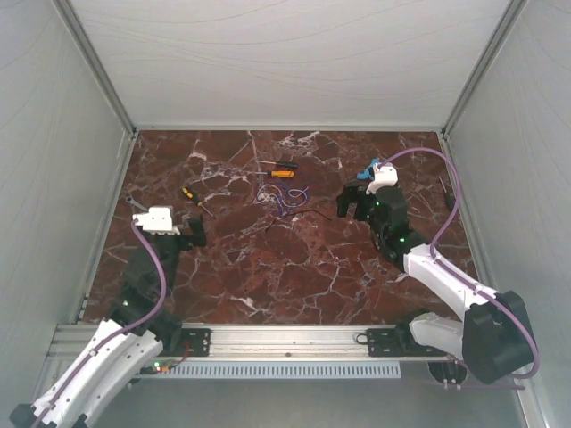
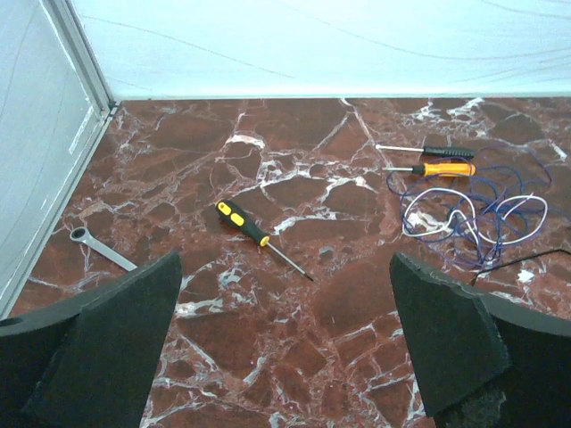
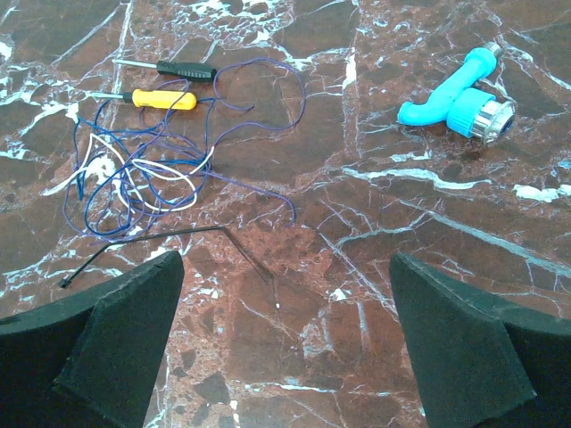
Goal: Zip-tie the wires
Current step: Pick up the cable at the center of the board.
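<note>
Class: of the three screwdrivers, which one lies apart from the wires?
The yellow-and-black-handled screwdriver, lying alone, well clear of them; the orange-handled screwdriver and the black-handled screwdriver lie side by side beside the wires.

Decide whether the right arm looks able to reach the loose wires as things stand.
Probably yes. The right gripper is open and empty, and the wires lie ahead to its left; only a thin black strip lies flat between them.

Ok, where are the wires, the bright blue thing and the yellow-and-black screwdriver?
wires (image 3: 134, 174): right wrist view, middle of the tangled loops.
bright blue thing (image 3: 443, 100): right wrist view, on its bent blue body.
yellow-and-black screwdriver (image 2: 241, 221): left wrist view, on its handle.
</note>
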Robot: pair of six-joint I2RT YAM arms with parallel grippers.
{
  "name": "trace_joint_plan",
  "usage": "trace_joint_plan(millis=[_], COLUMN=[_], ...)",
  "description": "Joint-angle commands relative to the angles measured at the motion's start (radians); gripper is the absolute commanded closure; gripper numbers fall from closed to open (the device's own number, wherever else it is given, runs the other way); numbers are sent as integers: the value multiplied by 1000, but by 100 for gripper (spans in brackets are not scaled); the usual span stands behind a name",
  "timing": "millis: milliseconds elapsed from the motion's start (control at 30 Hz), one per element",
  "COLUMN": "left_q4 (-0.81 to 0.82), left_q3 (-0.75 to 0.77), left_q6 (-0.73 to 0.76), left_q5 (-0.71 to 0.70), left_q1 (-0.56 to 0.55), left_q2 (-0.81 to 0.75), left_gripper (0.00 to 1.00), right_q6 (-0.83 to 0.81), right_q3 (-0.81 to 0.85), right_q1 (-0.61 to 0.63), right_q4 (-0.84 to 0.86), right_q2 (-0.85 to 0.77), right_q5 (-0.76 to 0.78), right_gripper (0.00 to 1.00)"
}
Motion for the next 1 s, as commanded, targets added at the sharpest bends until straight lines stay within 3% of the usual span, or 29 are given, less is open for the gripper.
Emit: trace_joint_plan(millis=[0,433,633,967], left_q4=[42,35,33,-19], left_q3=[33,31,34,60], left_q6=[19,18,12,-31], left_q5=[-16,-11,-4,87], left_q1=[-1,0,0,-1], left_q2=[22,44,52,92], left_gripper=[0,0,0,0], right_q6=[-12,-3,-40,-118], right_q3=[27,75,95,357], right_q1=[8,11,21,163], right_q4=[-3,-56,-45,-157], right_q2=[7,25,54,288], right_q5=[24,9,-81,-218], right_gripper=[2,2,2,4])
